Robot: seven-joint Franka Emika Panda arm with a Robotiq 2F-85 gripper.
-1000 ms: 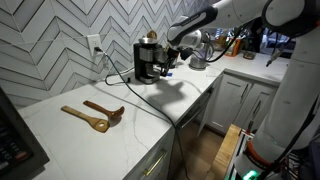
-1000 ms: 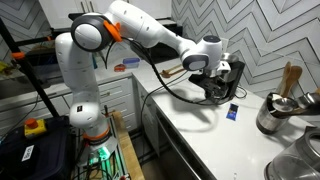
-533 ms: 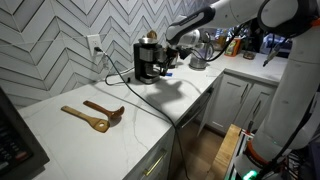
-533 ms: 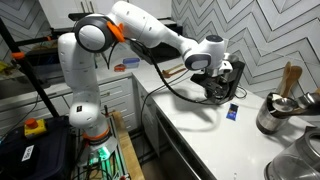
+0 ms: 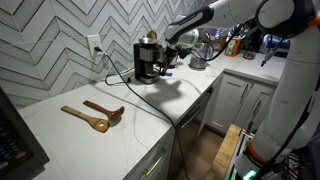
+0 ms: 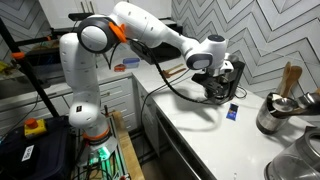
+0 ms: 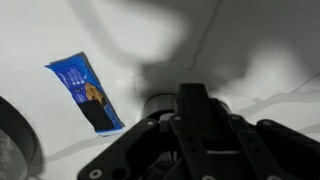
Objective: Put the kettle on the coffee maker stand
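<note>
Hovering with gripper (image 6: 213, 82) just beside the coffee maker (image 5: 147, 58), off to the side of a blue packet (image 7: 85, 92); mostly closed, most likely holding something.

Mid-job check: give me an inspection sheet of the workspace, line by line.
Surface: white counter, veined.
Job's things: coffee maker by the wall; kettle not clearly seen, so whether it is on the stand cannot be told.
Clutter: two wooden spoons; blue packet; metal pot holding utensils.
Claw: claw at the coffee maker's front; mostly closed.
Cables: black cord between outlet and coffee maker.
Surroundings: herringbone tile wall; white cabinets.
</note>
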